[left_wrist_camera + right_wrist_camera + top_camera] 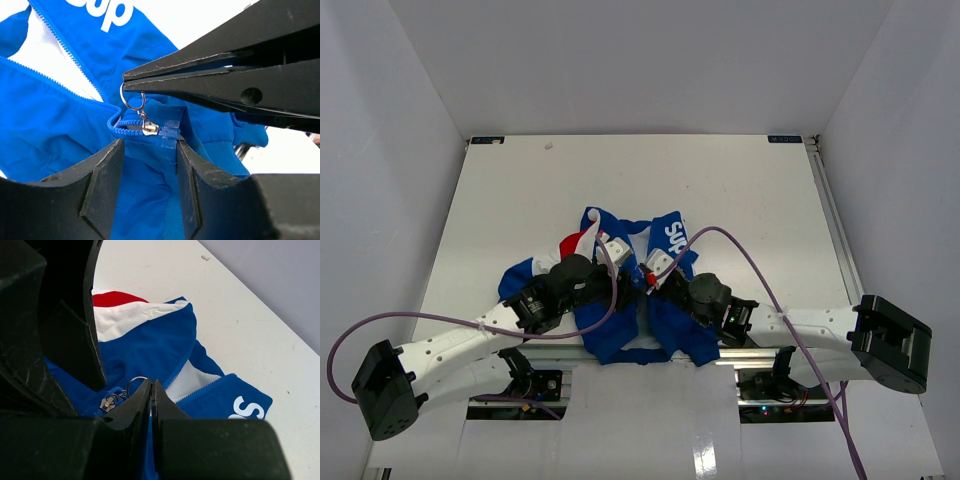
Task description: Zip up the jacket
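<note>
The blue jacket [610,335] lies open near the table's front edge, with red and white panels on the left and white "Sup" lettering [674,235] on the right. My left gripper [150,146] is closing on the blue hem just below the zipper slider [150,128]. My right gripper [151,384] is shut on the slider's metal pull ring [135,385]. In the left wrist view its closed fingertips [150,75] pinch the ring [132,101]. Above the slider the zipper is open, and white lining [197,377] shows. In the top view both grippers [635,283] meet over the jacket's lower middle.
The white table [620,180] extends behind and beside the jacket. Grey walls enclose it on three sides. Purple cables [750,265] loop over both arms. The arm bases stand at the near edge.
</note>
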Controlling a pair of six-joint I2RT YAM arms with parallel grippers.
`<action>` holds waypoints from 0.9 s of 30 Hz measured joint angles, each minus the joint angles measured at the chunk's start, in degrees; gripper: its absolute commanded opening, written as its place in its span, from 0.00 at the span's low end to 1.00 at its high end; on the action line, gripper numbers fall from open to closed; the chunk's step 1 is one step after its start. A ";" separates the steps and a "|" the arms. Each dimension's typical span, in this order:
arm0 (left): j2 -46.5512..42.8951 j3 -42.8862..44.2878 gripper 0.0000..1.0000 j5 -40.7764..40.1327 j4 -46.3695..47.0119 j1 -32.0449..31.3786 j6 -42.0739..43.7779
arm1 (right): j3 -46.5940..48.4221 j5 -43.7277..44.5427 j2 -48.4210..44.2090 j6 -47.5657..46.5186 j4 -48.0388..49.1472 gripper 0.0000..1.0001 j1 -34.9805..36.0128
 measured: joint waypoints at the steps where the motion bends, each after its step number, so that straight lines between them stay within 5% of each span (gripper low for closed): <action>1: 0.15 -0.03 0.55 -0.03 0.01 0.00 -0.04 | 0.00 0.00 -0.02 0.05 -0.12 0.08 0.00; 6: 0.69 -0.03 0.38 -0.07 0.02 -0.23 -0.36 | 0.02 -0.09 -0.10 0.23 -0.93 0.08 0.00; 9: 0.88 -0.03 0.03 -0.05 0.01 -0.28 -0.48 | 0.02 -0.39 -0.36 0.58 -1.68 0.08 0.00; 10: 0.95 -0.03 0.00 -0.05 -0.04 -0.28 -0.24 | 0.02 -0.63 -0.47 0.76 -1.83 0.08 0.00; 27: -5.45 -0.03 0.00 0.50 -3.72 -0.29 -1.68 | 0.42 -2.01 2.09 7.71 -2.86 0.08 -0.94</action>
